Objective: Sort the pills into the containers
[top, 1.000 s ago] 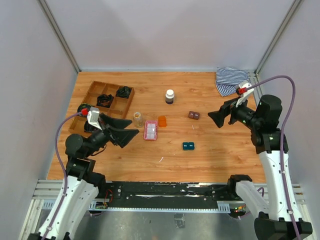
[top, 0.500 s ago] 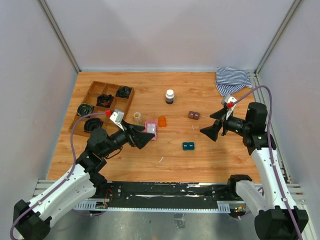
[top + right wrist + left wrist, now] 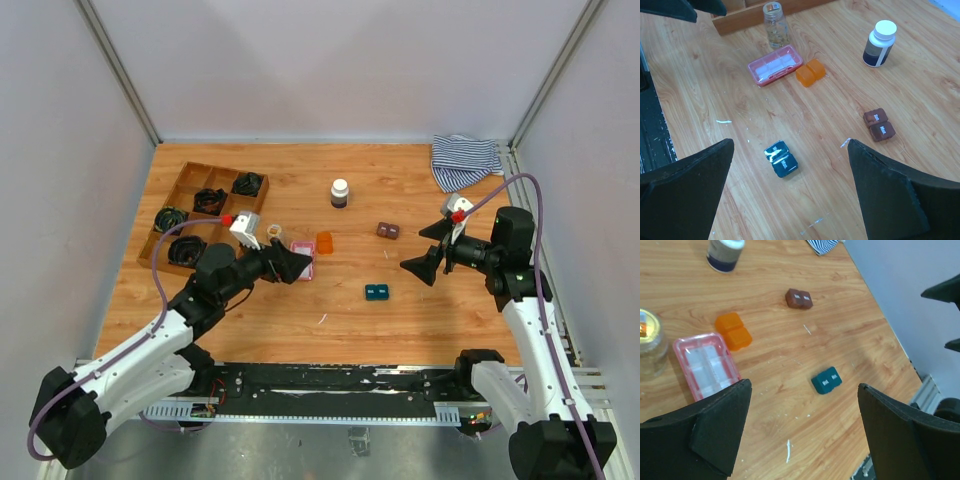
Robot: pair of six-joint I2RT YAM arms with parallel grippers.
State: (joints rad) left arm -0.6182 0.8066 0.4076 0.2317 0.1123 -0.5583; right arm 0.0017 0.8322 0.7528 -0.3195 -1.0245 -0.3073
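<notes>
Approach step: our left hand [image 3: 297, 266], right hand [image 3: 413, 264] both spread, empty. Next we reach pink case [image 3: 705, 365].

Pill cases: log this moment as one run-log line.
left end effector: open, empty, near pink case | right end effector: open, empty | orange case, teal case, brown case: on table, ungrasped

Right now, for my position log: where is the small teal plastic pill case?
Top view: the small teal plastic pill case lies right of centre on the wooden table, nearer the near edge than the small brown plastic case.
</notes>
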